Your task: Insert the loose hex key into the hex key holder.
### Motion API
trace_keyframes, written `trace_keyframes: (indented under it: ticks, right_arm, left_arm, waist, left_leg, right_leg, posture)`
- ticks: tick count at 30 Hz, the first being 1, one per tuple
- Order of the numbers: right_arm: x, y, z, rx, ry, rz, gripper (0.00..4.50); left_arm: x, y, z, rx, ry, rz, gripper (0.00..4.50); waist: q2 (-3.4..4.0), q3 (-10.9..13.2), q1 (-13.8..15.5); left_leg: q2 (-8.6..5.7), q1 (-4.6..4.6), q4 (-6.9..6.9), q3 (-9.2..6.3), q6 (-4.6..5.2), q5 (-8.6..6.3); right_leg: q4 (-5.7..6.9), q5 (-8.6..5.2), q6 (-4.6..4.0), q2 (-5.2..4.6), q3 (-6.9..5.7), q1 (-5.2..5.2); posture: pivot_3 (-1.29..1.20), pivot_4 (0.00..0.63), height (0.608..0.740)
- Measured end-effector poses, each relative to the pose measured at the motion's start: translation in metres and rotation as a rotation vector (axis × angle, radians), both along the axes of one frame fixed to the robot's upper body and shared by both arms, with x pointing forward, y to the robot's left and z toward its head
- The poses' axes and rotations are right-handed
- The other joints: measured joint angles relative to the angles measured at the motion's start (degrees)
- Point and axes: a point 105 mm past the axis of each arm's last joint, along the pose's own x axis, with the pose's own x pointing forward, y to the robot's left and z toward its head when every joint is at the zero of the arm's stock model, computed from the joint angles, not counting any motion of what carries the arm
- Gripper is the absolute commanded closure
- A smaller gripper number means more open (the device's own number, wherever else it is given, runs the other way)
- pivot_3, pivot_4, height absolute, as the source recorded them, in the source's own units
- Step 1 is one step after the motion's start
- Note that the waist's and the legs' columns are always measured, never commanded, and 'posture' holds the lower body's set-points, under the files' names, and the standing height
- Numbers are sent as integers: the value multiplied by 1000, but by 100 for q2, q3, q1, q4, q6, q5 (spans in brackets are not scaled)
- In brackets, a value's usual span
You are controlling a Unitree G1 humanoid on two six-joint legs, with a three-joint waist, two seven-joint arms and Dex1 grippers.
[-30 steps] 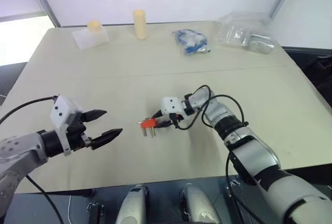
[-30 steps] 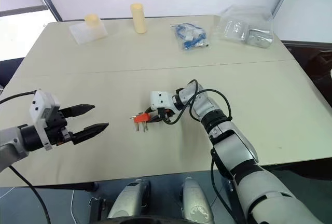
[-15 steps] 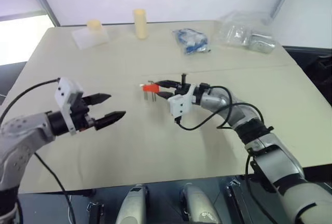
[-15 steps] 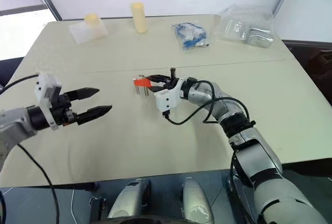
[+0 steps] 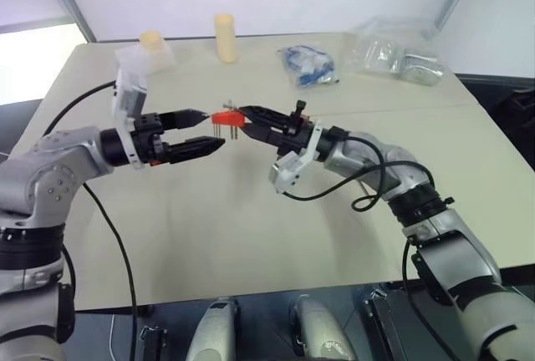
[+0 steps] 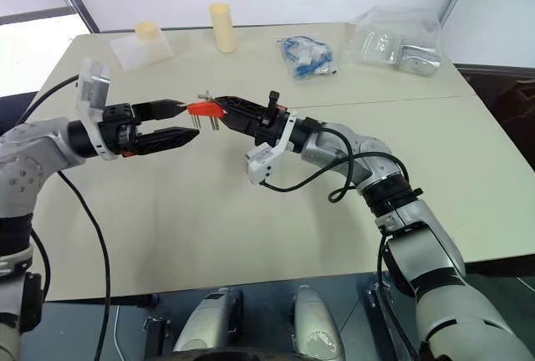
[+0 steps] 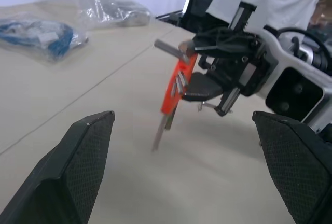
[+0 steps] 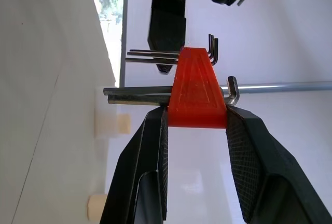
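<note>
Right now your right pincer (image 5: 242, 116) pinches the red hex key holder (image 5: 224, 118) up off the worktop (image 5: 251, 227), metal keys poking out of it, while your left pincer (image 5: 207, 130), fingers spread wide, hangs just beside it.

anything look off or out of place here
Nothing is spilled or damaged. One oddity: the hex key holder is off the table, clamped in the right gripper in mid-air. The left gripper faces it, jaws open and empty; the loose hex key isn't evident.
</note>
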Motion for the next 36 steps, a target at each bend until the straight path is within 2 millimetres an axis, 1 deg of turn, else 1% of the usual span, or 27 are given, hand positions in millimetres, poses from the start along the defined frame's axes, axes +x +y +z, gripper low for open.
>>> trace_keyframes:
  ticks: [3,7,17,22,24,25,27,31,32,36]
  right_arm:
    - [0,0,0,1,2,2,3481]
    - [-4,2,3,-5,-1,15,3481]
    - [-5,3,2,-22,18,24,3481]
    - [-5,3,1,-30,24,22,3481]
    - [-5,3,1,-28,27,23,3481]
    - [-5,3,1,-29,29,23,3481]
    - [-5,3,1,-27,33,24,3481]
    - [-6,3,1,-32,35,32,3481]
    - [-6,3,1,-35,38,27,3481]
    - [-4,2,1,-36,46,20,3481]
  left_arm:
    - [-1,-4,4,-20,-4,-21,0]
    - [-1,-8,3,-43,6,-36,0]
    - [0,-9,3,-49,8,-39,0]
    - [0,-11,8,-53,-7,-50,0]
    - [1,-11,8,-54,-7,-51,538]
    - [1,-11,7,-56,-4,-50,925]
    - [1,-11,7,-57,-2,-50,1876]
    - [4,-9,5,-52,1,-39,4034]
    - [3,-10,5,-51,-2,-50,4489]
    - [4,-11,4,-49,-17,-45,4489]
  waist:
    - [-1,0,1]
    - [-1,0,4]
    - [-1,0,5]
    - [-1,0,5]
    - [-1,0,5]
    - [-1,0,5]
    - [-1,0,5]
    - [-1,0,5]
    - [-1,0,5]
    - [-1,0,6]
  left_leg:
    - [1,0,1,0,0,0]
    - [2,0,2,-2,0,0]
    - [1,0,3,-2,-1,1]
    - [1,0,3,-2,-1,1]
    - [1,0,3,-2,-1,1]
    - [1,0,3,-2,-1,1]
    - [1,0,3,-2,-1,1]
    - [1,0,3,-2,-1,1]
    - [1,0,3,-2,-1,1]
    - [1,0,4,-2,-1,1]
  right_leg:
    - [0,0,0,-1,0,1]
    - [1,0,0,-2,0,1]
    - [2,0,0,-2,0,1]
    - [2,0,0,-2,0,2]
    - [2,0,0,-2,0,2]
    - [2,0,0,-2,0,1]
    - [2,0,0,-2,0,1]
    - [2,0,0,-2,0,1]
    - [3,0,0,-2,0,2]
    - [3,0,0,-3,0,2]
  posture:
    - [0,150,740]
    - [0,150,740]
    - [0,150,740]
    - [0,150,740]
    - [0,150,740]
    - [0,150,740]
    - [0,150,740]
    - [0,150,740]
    - [0,150,740]
    - [0,150,740]
